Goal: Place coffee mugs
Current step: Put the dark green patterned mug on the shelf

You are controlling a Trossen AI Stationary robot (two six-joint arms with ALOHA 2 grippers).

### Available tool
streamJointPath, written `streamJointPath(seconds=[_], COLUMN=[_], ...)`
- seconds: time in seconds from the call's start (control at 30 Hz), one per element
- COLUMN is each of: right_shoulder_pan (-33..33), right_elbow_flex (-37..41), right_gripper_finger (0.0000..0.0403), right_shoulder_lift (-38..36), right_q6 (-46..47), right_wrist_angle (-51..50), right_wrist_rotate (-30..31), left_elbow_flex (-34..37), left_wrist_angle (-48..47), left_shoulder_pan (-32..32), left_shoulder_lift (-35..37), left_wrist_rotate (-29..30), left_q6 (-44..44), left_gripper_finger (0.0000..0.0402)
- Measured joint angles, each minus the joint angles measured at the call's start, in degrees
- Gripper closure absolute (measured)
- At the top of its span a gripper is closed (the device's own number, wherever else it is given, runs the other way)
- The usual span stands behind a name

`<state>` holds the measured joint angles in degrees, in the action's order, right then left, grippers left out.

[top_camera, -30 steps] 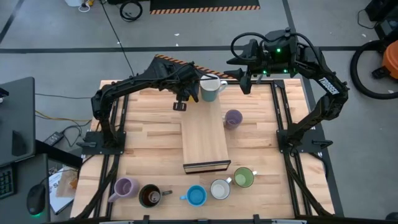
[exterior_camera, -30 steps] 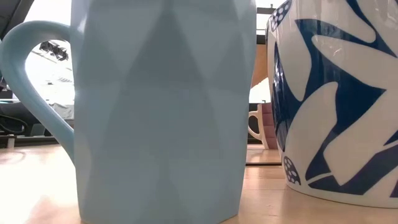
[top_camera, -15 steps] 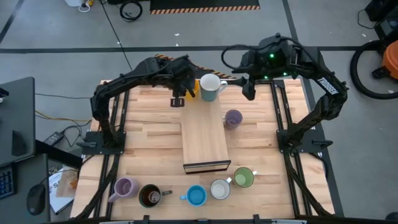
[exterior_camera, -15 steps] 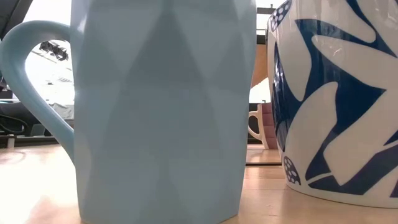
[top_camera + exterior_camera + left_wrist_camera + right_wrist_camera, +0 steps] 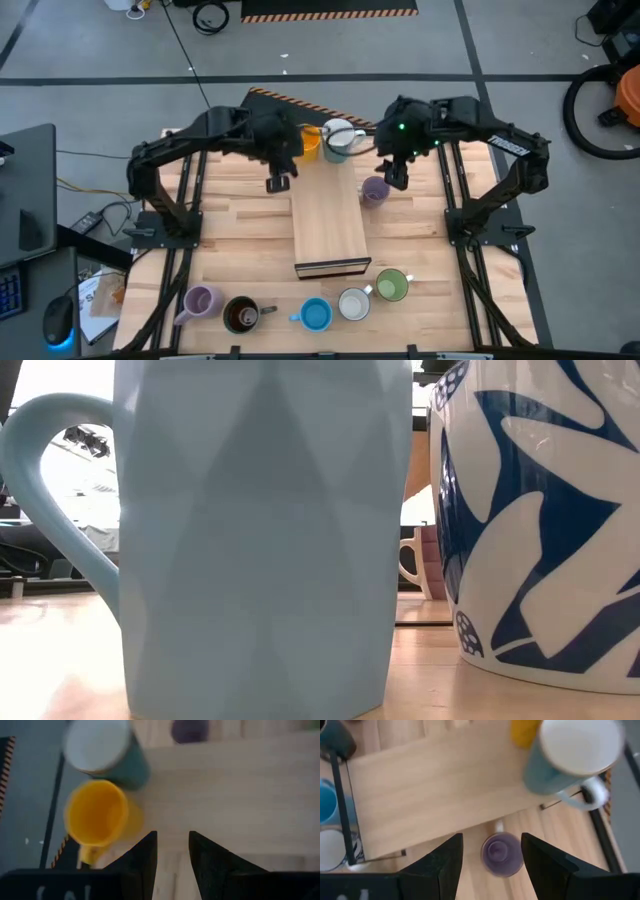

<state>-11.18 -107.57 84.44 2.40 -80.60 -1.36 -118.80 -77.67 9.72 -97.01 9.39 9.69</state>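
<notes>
An orange mug [image 5: 307, 141] and a teal mug with a white inside [image 5: 340, 138] stand upright side by side at the far end of the pale wooden board [image 5: 330, 232]. A lavender mug [image 5: 375, 190] stands on the table at the board's right side. My left gripper [image 5: 278, 182] hovers open, left of the board's far end and near the orange mug [image 5: 97, 812]. My right gripper [image 5: 396, 178] is open above the lavender mug [image 5: 501, 852], not touching it.
Along the near edge stand a second lavender mug [image 5: 200, 300], a dark brown mug [image 5: 240, 315], a blue mug [image 5: 316, 315], a white patterned mug [image 5: 353, 303] and a green mug [image 5: 392, 285]. The blue mug [image 5: 260, 540] and the patterned mug [image 5: 540, 520] fill the low view.
My right gripper has swung from the table's far right corner toward the near side, ending over the lavender mug. My left gripper has risen near the two far mugs, uncovering the orange mug. No mug has moved.
</notes>
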Motion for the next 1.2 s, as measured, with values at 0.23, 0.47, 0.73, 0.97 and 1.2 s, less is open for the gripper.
streamJointPath(seconds=[0.23, 0.47, 0.73, 0.97, 1.2], right_shoulder_pan=[2.46, 4.06, 4.05, 3.89, 3.89], right_elbow_flex=[8.70, 10.66, 10.66, 10.66, 10.66], right_gripper_finger=[0.0196, 0.0196, 0.0196, 0.0196, 0.0196], right_shoulder_lift=[-4.69, -7.92, -8.93, -8.74, -8.74], right_q6=[2.83, 5.42, 3.42, 1.28, -2.46], right_wrist_angle=[4.84, 7.78, 9.09, 9.97, 12.32], right_wrist_rotate=[0.12, 5.27, 7.93, 7.80, 7.30], left_elbow_flex=[10.26, 17.97, 23.80, 30.48, 37.30], left_wrist_angle=[0.27, 1.31, 7.36, 17.47, 25.37], left_shoulder_pan=[-5.89, -14.45, -26.33, -36.98, -45.73], left_shoulder_lift=[5.51, 9.22, 9.44, 9.44, 8.87], left_wrist_rotate=[-6.29, -14.72, -17.43, -17.63, -17.36], left_q6=[-6.96, -21.30, -34.82, -49.43, -67.07], left_gripper_finger=[0.0283, 0.0283, 0.0283, 0.0283, 0.0283])
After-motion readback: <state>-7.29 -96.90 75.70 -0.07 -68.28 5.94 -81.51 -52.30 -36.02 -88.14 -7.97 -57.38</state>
